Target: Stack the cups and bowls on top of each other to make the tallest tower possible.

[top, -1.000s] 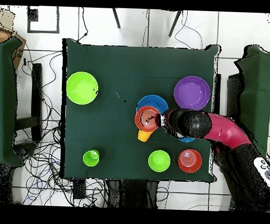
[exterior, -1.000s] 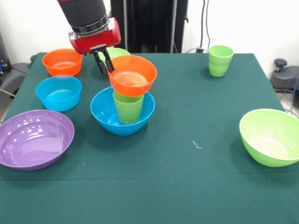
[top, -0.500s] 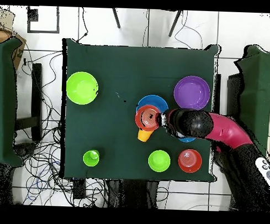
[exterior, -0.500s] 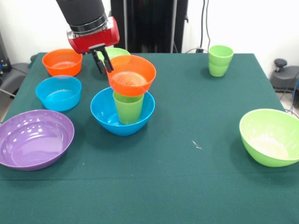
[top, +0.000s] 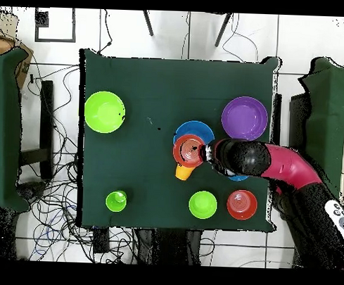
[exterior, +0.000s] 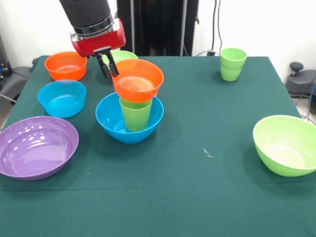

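Observation:
The tower stands left of the table's middle: a blue bowl (exterior: 129,121) holds an upright green cup (exterior: 136,114), and a tilted orange bowl (exterior: 138,80) sits on the cup. My gripper (exterior: 109,69) is at that orange bowl's far left rim, its fingers close together on the rim. From above, the gripper (top: 205,152) touches the orange bowl (top: 188,150), which covers the cup and part of the blue bowl (top: 195,128).
A second orange bowl (exterior: 65,65), a light blue bowl (exterior: 61,98) and a purple bowl (exterior: 37,146) line the left side. A small lime bowl (exterior: 122,55) sits behind the tower. Stacked green cups (exterior: 233,64) stand far right; a large lime bowl (exterior: 286,144) lies near right.
The gripper and the top orange bowl have shifted slightly left together in the front view. Everything else has stayed put.

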`<control>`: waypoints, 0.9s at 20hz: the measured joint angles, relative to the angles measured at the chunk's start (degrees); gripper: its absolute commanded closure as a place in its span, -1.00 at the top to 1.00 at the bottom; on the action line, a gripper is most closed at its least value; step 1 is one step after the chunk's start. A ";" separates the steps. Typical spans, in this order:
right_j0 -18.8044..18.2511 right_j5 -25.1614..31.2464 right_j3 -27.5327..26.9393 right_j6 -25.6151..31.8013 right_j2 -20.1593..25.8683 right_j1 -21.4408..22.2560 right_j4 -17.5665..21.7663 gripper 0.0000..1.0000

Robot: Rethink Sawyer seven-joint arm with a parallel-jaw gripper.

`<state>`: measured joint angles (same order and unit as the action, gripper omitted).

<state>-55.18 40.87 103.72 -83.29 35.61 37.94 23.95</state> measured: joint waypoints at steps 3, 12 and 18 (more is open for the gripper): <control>0.02 -0.01 0.00 0.00 0.01 -0.02 0.17 -1.00; 0.04 -0.02 0.00 0.00 0.01 -0.02 0.30 -1.00; 0.04 -0.02 0.01 0.00 0.01 -0.01 0.60 -1.00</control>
<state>-55.14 40.84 103.73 -83.29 35.62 37.92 24.55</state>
